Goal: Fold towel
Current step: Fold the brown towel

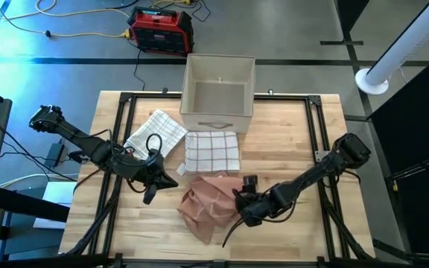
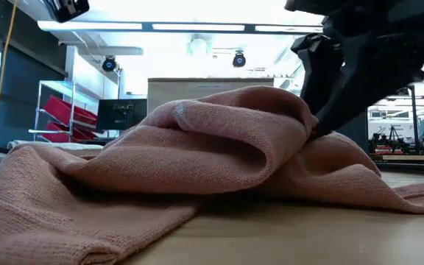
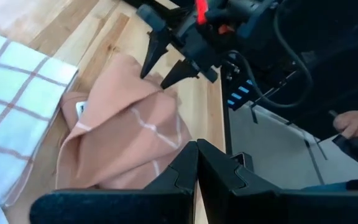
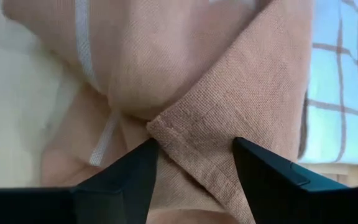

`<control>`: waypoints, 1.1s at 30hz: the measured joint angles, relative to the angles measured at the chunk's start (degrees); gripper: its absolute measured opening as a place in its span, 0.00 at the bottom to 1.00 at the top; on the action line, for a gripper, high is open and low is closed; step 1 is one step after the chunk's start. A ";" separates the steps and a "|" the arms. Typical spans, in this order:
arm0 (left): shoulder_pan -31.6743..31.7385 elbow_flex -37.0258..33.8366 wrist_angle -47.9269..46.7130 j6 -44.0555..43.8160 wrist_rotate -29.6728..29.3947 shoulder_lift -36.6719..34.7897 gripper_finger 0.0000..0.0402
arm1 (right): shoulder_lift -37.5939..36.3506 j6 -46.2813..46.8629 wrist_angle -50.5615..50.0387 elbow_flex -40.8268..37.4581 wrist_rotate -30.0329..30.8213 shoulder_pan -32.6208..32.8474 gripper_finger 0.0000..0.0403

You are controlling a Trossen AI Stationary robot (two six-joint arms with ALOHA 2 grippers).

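pink towel (image 1: pixel 205 203) lying crumpled lower centre of the high view on wooden table (image 1: pixel 289 134) | soft, light, limp: best taken by the hemmed corner | right gripper (image 4: pixel 193 163) straddling that corner, jaws apart | left gripper (image 1: pixel 155 187) waiting left of towel, jaws together

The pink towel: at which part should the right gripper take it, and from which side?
Probably the hemmed corner of the pink towel, from the towel's right edge: that corner lies flat on top, pointing between the open right gripper, so both fingers can straddle it.
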 joint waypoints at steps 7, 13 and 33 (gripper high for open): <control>0.00 0.00 -0.68 -0.17 -0.63 0.00 0.00 | 0.02 3.45 -1.89 1.54 -2.27 -0.68 0.21; 0.00 0.00 -1.57 0.62 -2.47 0.00 0.00 | 0.02 10.49 -2.60 2.07 -3.57 -3.88 0.02; 0.00 -0.02 -2.63 3.43 -4.74 0.00 0.00 | -8.24 -4.84 -23.23 53.50 3.50 -9.77 0.00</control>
